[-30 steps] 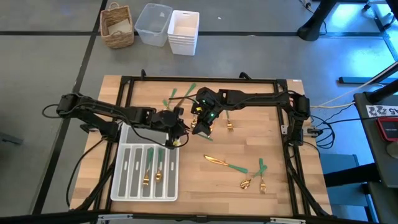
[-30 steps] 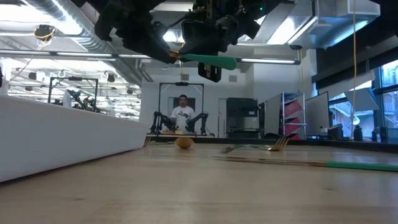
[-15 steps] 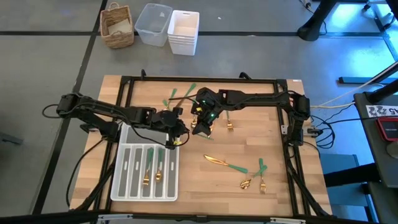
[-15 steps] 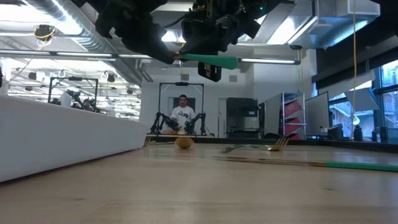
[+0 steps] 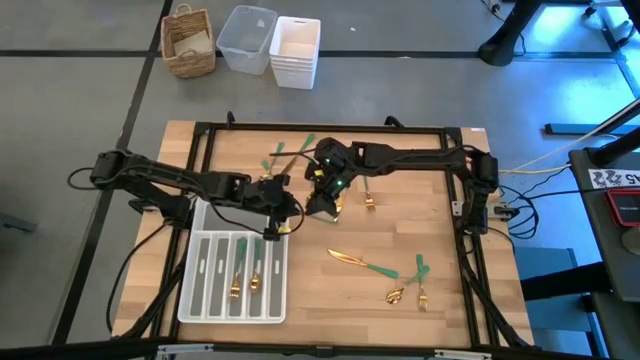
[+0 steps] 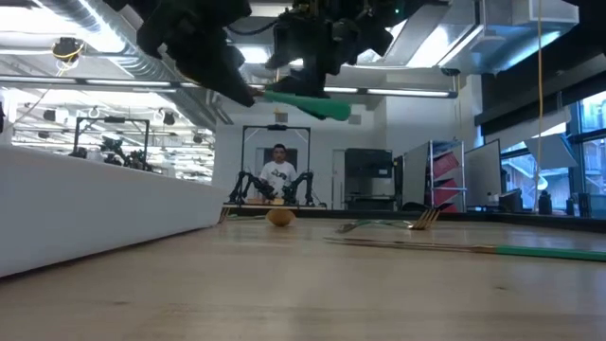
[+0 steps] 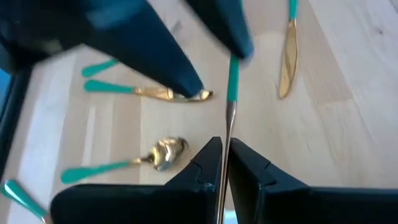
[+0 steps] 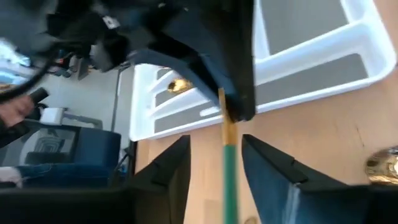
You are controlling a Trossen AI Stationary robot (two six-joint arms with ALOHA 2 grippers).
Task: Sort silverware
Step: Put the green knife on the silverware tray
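Green-handled and gold at the neck, a piece of silverware [image 7: 231, 93] hangs above the wooden table [image 5: 400, 310], passed between two dark arms near the table's middle. The left gripper [image 7: 221, 163] has its jaws clenched on the piece's metal stem, while the right gripper [image 8: 214, 163] stands with jaws released to either side of the green handle, not touching it. Just beside them lies the white compartmented tray [image 5: 190, 300], with two gold-headed pieces [image 5: 244, 278] lying in its slots. More silverware lies scattered on the table: a knife [image 5: 362, 264] and two other pieces [image 5: 410, 292] toward the right, others [image 5: 290, 152] near the far edge.
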